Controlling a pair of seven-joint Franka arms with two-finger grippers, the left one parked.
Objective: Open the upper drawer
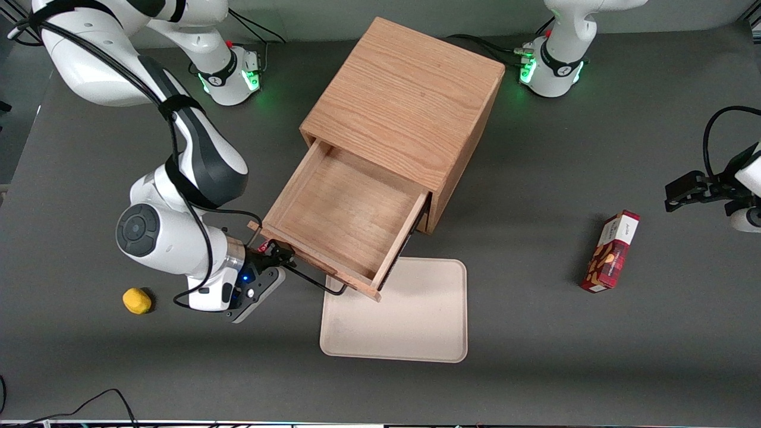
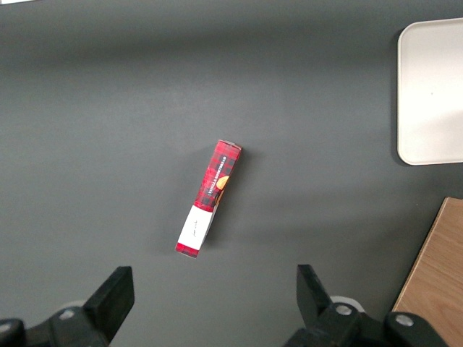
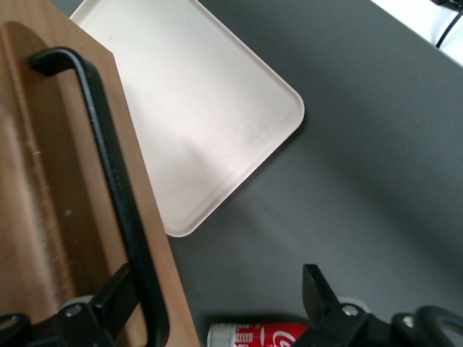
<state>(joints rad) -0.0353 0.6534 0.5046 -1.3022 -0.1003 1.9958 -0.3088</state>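
Observation:
The upper drawer [image 1: 342,205] of the oak cabinet [image 1: 404,101] stands pulled far out, its bare wooden inside showing. Its long black wire handle [image 1: 315,284] runs across the drawer front [image 3: 51,217] and also shows in the right wrist view [image 3: 108,166]. My right gripper [image 1: 274,257] is at the end of the handle nearest the working arm. Its fingers are open wide [image 3: 217,300]. The handle bar passes between them, close against one finger [image 3: 116,293]; the other finger [image 3: 318,289] stands well apart over the table. The lower drawer is hidden under the upper one.
A cream tray [image 1: 395,309] lies on the table in front of the open drawer, partly under its front edge. A red can [image 3: 260,336] lies under my gripper. A yellow object [image 1: 137,301] sits near the working arm. A red box [image 1: 611,251] lies toward the parked arm's end.

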